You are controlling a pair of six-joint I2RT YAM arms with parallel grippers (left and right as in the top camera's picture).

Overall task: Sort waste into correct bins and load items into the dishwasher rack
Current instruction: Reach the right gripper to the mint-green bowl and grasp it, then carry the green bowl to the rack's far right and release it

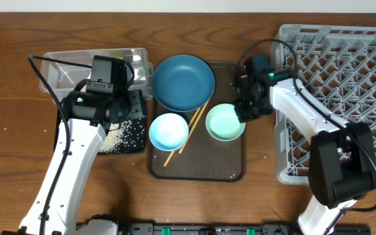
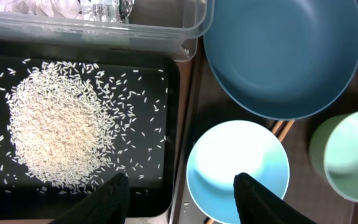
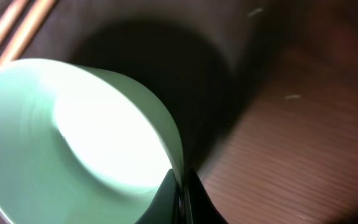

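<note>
The right gripper [image 3: 181,190] is seen pinched together on the rim of the mint-green bowl [image 3: 73,143], one finger inside the wall and one outside (the wrist view makes this pretty clear). That bowl is held just above the brown serving tray [image 1: 230,168], close to its right edge, about halfway along. Just to its left the chopsticks [image 1: 187,134] are laid diagonally across the tray's middle. Their far ends are tucked by the rim of the dark blue dish [image 1: 183,81], which is parked at the tray's far edge toward the left corner and hangs over it a bit. The light blue bowl [image 1: 168,129] is placed by the tray's left edge, touching or nearly touching the chopsticks; which one can't be told.

The left gripper [image 2: 180,183] is held with its fingers apart and nothing caught between them, over the line where the serving tray's left edge meets the black tray [image 2: 166,93]. A heap of rice grains [image 2: 55,124] is piled in the black tray, with strays scattered toward its right edge. The clear tub [image 2: 166,34] is set right against the black tray's far edge; something crumpled is glimpsed inside, too cropped to name. The dishwasher rack [image 1: 344,59] is stood on the table [image 1: 18,32] off the serving tray's right edge.
</note>
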